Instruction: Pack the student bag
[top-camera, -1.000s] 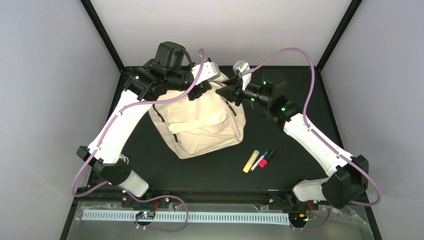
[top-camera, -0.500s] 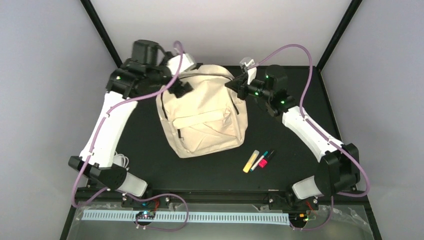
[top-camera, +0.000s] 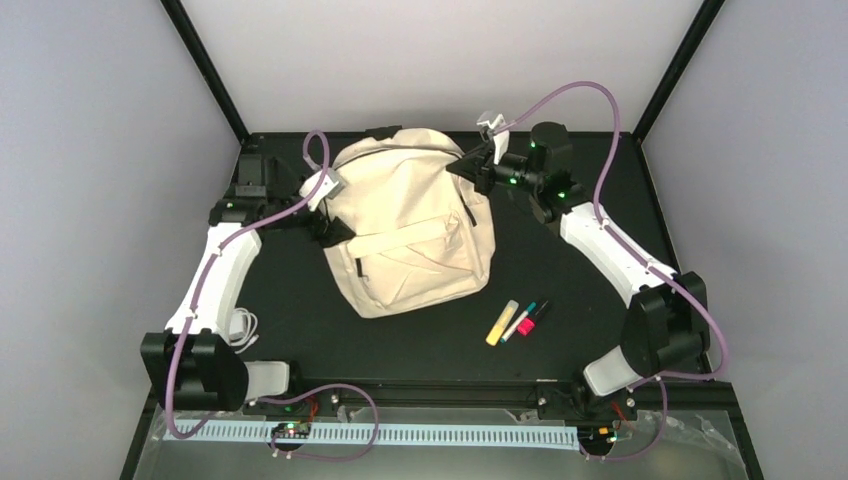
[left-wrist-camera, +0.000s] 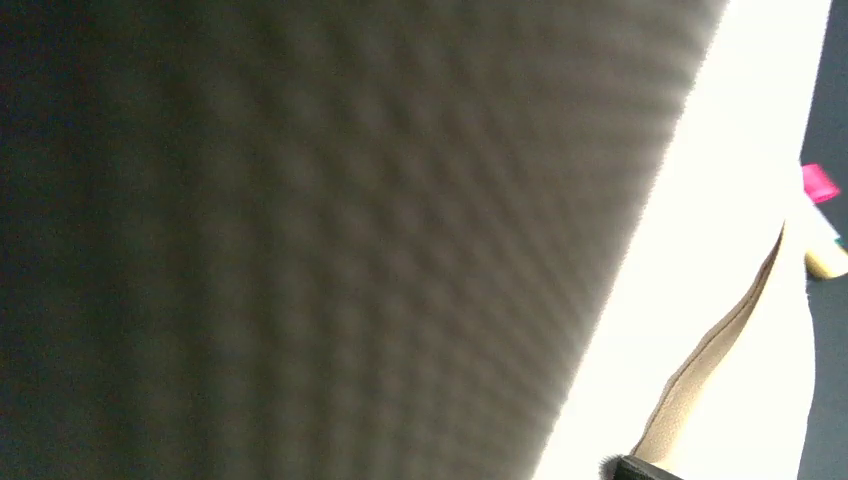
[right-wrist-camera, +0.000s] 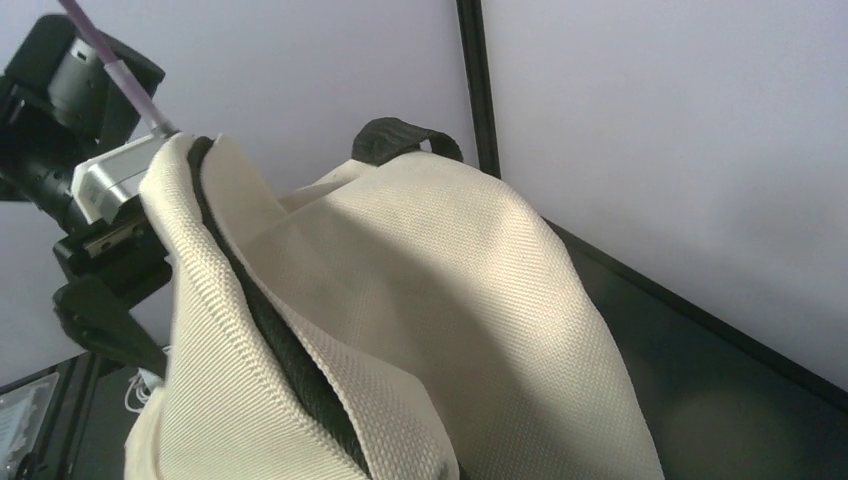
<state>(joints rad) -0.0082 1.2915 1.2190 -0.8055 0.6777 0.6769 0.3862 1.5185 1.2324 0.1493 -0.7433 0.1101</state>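
Item: student bag (top-camera: 410, 235), cream cloth, upright just beyond the pens (top-camera: 517, 321): likely soft, light, floppy, best held at zip edge (right-wrist-camera: 270, 330) or top loop (right-wrist-camera: 405, 135); right gripper (top-camera: 470, 165) pinches its pens-side rim, left gripper (top-camera: 330, 225) gapes free on far side.

Blurred grey weave up close, probably the student bag (left-wrist-camera: 720, 250), its cream fabric bright at right.

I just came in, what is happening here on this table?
Two robot arms are handling a cream student bag held upright on the black table. The right tool is shut on its upper right edge, by the zipper. The left tool stands open at its left side. A few pens lie beside the bag, not yet packed.
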